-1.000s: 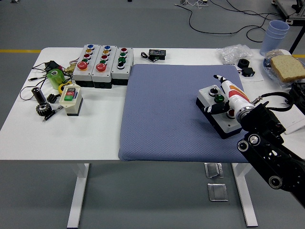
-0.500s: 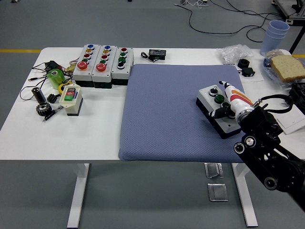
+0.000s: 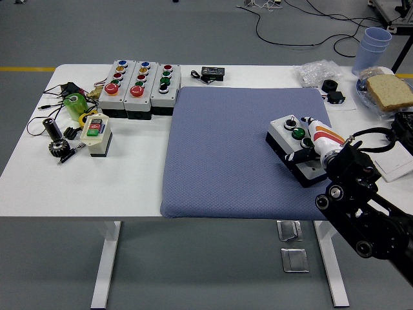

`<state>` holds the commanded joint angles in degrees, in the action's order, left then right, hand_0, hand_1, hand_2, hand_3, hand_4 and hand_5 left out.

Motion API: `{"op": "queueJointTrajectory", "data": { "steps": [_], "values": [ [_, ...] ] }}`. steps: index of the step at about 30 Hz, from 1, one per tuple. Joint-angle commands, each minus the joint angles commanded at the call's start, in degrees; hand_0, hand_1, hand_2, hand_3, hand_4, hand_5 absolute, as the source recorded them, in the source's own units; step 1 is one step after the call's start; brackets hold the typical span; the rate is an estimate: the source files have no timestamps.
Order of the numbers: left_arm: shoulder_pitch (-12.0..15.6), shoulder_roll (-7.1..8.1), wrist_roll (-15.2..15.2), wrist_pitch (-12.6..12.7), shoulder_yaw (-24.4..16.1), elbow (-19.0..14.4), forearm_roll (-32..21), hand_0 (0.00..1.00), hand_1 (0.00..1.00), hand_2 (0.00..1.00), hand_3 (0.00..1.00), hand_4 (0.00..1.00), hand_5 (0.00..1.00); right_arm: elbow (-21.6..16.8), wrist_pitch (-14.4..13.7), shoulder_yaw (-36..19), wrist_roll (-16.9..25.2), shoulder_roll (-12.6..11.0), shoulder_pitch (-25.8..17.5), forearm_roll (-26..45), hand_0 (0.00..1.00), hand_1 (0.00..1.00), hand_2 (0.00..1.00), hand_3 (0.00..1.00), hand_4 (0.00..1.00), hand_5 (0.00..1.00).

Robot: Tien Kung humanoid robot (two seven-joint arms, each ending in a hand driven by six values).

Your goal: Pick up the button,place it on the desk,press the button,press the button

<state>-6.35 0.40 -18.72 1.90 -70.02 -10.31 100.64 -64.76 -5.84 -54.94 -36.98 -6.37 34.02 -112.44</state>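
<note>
Right hand (image 3: 314, 143), white with orange and red stripes at the end of the black arm, lay over the near right part of a small grey button box with a black base (image 3: 290, 150); fingers spread open astride the box, dark fingertips (image 3: 298, 155) out past its two long sides, though whether already gripping could not be told. Box sat tilted on the right part of a blue-grey fabric mat (image 3: 226, 148), near its right edge, with a white-and-black knob (image 3: 290, 122) showing at its far end. Mat spread across the middle of the white tabletop (image 3: 129, 174). Well apart, at the far left of the mat and just beside its corner, stood three grey button boxes in a row (image 3: 138, 79), carrying red, blue, yellow and green buttons. Nearer on the left, a small cream switch box with red and green pads (image 3: 95, 133), a green object (image 3: 75, 103), a black cylinder (image 3: 51, 129) and a dark gear (image 3: 58, 148) among loose wires. Small black device (image 3: 212, 73) at the far edge behind the mat. At the far right, a clear plastic bag (image 3: 318, 70), two small black parts (image 3: 332, 90), a stack of pale blue cups (image 3: 375, 42) and a slice of bread (image 3: 390, 90). Left hand out of view.
</note>
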Motion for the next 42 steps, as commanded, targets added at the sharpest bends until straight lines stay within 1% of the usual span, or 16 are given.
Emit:
{"op": "queueJointTrajectory", "data": {
  "steps": [1,6,7,12,13,18,19,24,25,28,30,31,34,36,37,42],
  "values": [
    [0.06,-0.01,-0.01,0.00,-0.03,0.00,0.05,0.645,0.605,0.585,0.565,0.318,0.867,0.07,0.44,0.09,0.00,-0.04,-0.06,-0.13,0.790,0.666,0.830,0.904,0.992,0.151],
    [0.17,-0.03,-0.04,-0.05,-0.07,0.00,0.29,0.645,0.605,0.585,0.565,0.318,0.867,0.38,1.35,0.42,0.00,-0.15,-0.19,-0.70,0.790,0.666,0.830,0.904,0.992,0.151],
    [0.18,-0.04,-0.03,-0.05,-0.05,0.00,0.27,0.645,0.604,0.586,0.566,0.319,0.867,0.44,1.37,0.50,0.00,-0.17,-0.19,-0.82,0.619,0.528,0.703,0.832,0.970,0.138],
    [0.09,0.02,0.05,0.00,0.23,0.00,-0.13,0.645,0.604,0.586,0.566,0.319,0.867,0.67,0.59,1.08,0.00,-0.29,-0.10,-0.90,0.619,0.528,0.703,0.832,0.970,0.138],
    [0.06,0.02,0.06,0.01,0.24,0.00,-0.17,0.645,0.605,0.587,0.565,0.318,0.865,0.69,0.29,1.14,0.00,-0.30,-0.09,-1.17,0.484,0.406,0.594,0.741,0.878,0.029],
    [-0.15,0.05,0.14,0.12,0.28,0.00,-0.56,0.645,0.605,0.587,0.565,0.318,0.865,0.72,-0.81,1.29,0.00,-0.51,0.18,-2.31,0.484,0.406,0.594,0.741,0.878,0.029],
    [-0.17,0.06,0.14,0.12,0.28,0.00,-0.58,0.645,0.605,0.587,0.565,0.317,0.865,0.72,-0.83,1.32,0.00,-0.54,0.21,-2.25,0.356,0.329,0.521,0.675,0.826,0.002],
    [-0.24,0.05,0.14,0.13,0.25,0.00,-0.59,0.645,0.605,0.587,0.565,0.317,0.865,0.74,-0.88,1.75,0.00,-0.81,0.26,-2.30,0.356,0.329,0.521,0.675,0.826,0.002],
    [-0.25,0.05,0.14,0.13,0.21,0.00,-0.53,0.645,0.605,0.587,0.565,0.317,0.865,0.74,-0.82,1.99,0.00,-0.95,0.28,-2.22,0.220,0.260,0.473,0.601,0.797,0.002],
    [-0.26,0.05,0.14,0.13,0.17,0.00,-0.48,0.645,0.605,0.587,0.565,0.317,0.865,0.68,-0.78,2.55,0.00,-1.31,0.34,-1.99,0.220,0.260,0.473,0.601,0.797,0.002],
    [-0.30,0.05,0.14,0.14,0.14,0.00,-0.48,0.645,0.605,0.587,0.565,0.317,0.865,0.43,-1.77,3.32,0.00,-1.84,0.38,-1.66,0.220,0.260,0.473,0.601,0.797,0.002],
    [-0.32,0.06,0.15,0.15,0.15,0.00,-0.51,0.646,0.604,0.587,0.565,0.317,0.865,0.07,-2.68,3.90,0.00,-2.19,0.39,-1.34,0.077,0.171,0.447,0.567,0.749,0.012],
    [-0.35,0.10,0.19,0.22,0.11,0.00,-0.63,0.646,0.604,0.587,0.565,0.317,0.865,-1.35,-7.03,6.18,0.07,-3.39,0.60,-0.56,0.077,0.171,0.447,0.567,0.749,0.012],
    [-0.40,0.12,0.18,0.18,0.03,0.00,-0.46,0.646,0.604,0.587,0.565,0.317,0.865,-2.53,-8.49,8.31,3.26,-4.35,1.06,0.96,0.077,0.171,0.447,0.567,0.749,0.012],
    [-0.43,0.12,0.18,0.16,0.05,0.00,-0.38,0.645,0.605,0.587,0.565,0.316,0.864,-2.92,-8.91,9.38,5.36,-4.69,1.26,1.47,0.040,0.103,0.399,0.534,0.643,0.047],
    [-0.43,0.13,0.18,0.21,-0.01,0.00,-0.50,0.645,0.605,0.587,0.565,0.316,0.864,-4.36,-8.50,12.93,14.18,-5.83,2.06,0.88,0.040,0.103,0.399,0.534,0.643,0.047]
  ]
}}
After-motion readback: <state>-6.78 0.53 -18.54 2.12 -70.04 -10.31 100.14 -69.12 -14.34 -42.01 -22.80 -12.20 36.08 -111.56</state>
